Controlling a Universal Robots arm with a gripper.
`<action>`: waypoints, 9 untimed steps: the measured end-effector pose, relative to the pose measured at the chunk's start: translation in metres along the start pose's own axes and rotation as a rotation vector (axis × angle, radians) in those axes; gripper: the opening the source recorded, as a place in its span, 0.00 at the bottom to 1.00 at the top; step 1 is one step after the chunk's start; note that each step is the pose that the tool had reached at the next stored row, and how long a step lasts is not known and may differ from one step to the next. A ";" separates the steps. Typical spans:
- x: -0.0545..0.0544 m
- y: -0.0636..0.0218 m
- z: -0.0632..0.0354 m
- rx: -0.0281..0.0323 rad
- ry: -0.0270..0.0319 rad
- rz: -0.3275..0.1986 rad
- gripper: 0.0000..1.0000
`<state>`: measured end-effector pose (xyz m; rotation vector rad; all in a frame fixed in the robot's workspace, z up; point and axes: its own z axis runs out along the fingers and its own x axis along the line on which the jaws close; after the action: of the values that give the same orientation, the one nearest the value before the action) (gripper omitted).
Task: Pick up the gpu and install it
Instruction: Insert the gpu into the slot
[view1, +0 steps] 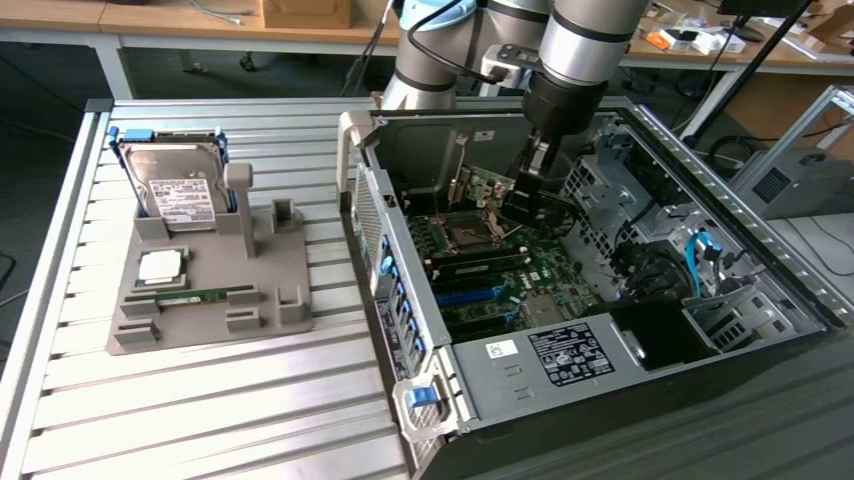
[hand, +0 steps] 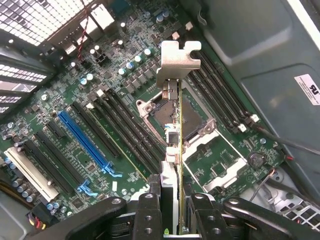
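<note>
The gpu (hand: 178, 131) is a thin dark-green card seen edge-on, with its silver bracket (hand: 176, 62) at the far end. My gripper (hand: 172, 202) is shut on the card's near end, black fingers (hand: 148, 212) pressing on both faces. The card hangs above the motherboard (hand: 215, 160), over the CPU socket, apart from the blue slot (hand: 82, 137) and the black slots beside it. In the exterior view the gripper (view1: 531, 188) reaches down into the open computer case (view1: 390, 250), holding the gpu (view1: 542, 213) above the board (view1: 501, 275).
On the slatted table at the exterior view's left, a grey fixture (view1: 274, 300) holds a hard drive (view1: 180, 190), a CPU chip (view1: 162, 266) and a memory stick (view1: 200, 297). The case's walls, drive cage (view1: 614, 170) and blue cables (view1: 697, 262) surround the arm.
</note>
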<state>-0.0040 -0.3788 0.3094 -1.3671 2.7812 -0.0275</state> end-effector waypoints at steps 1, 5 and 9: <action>0.000 0.0000 0.0000 -0.0001 -0.0001 -0.002 0.27; 0.000 0.0000 0.0000 -0.0004 -0.0005 -0.013 0.27; 0.000 0.0000 0.0000 -0.0008 -0.0009 -0.025 0.27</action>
<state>-0.0040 -0.3788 0.3094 -1.4012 2.7640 -0.0267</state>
